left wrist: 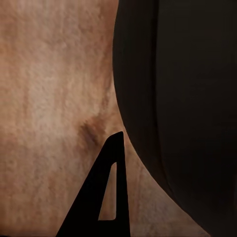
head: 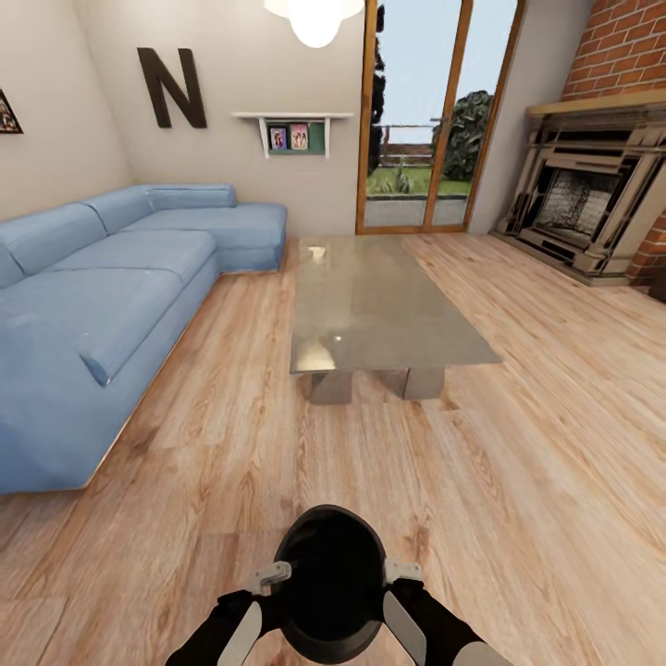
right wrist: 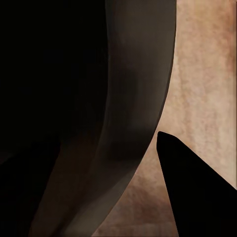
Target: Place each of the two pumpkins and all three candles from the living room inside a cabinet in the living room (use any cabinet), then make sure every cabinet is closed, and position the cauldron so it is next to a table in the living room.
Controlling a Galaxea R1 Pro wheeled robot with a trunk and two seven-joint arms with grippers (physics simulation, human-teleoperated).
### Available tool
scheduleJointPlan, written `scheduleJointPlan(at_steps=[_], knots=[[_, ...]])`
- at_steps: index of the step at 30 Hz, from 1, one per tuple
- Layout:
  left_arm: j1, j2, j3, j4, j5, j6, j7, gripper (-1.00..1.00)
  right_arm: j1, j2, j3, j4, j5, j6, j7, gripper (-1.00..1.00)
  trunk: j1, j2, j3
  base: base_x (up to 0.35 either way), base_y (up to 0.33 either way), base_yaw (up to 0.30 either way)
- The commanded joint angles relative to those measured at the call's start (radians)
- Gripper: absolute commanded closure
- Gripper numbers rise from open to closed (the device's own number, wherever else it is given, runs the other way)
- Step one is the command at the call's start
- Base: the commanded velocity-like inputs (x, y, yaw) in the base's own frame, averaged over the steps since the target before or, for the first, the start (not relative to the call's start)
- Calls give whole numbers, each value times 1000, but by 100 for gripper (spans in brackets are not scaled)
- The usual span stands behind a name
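Wooden floor (head: 231, 444) beneath, both pincers clamp the cauldron (head: 333, 583) between them.

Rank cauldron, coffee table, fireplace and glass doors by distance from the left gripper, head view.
1. cauldron: against the left gripper, held between both arms.
2. coffee table: ahead, mid-room, on the wood floor.
3. fireplace: far right, by the brick wall.
4. glass doors: back wall, beyond the table's far end.
Fireplace and doors are close; doors look slightly farther.
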Motion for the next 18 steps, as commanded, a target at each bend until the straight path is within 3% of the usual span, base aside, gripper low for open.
scheduleJointPlan(at_steps=[1,10,18], knots=[[1,0,0,1,-5,1,1,100,-1,0,-3,-2,3,-1,3,100,-4,7,3,0,0,0],[1,1,0,1,-5,0,1,100,-1,0,-3,-2,3,-2,3,100,-8,14,6,0,0,0],[1,1,0,1,-5,1,1,100,-1,0,-3,-2,3,-2,3,100,-38,70,31,0,0,0]])
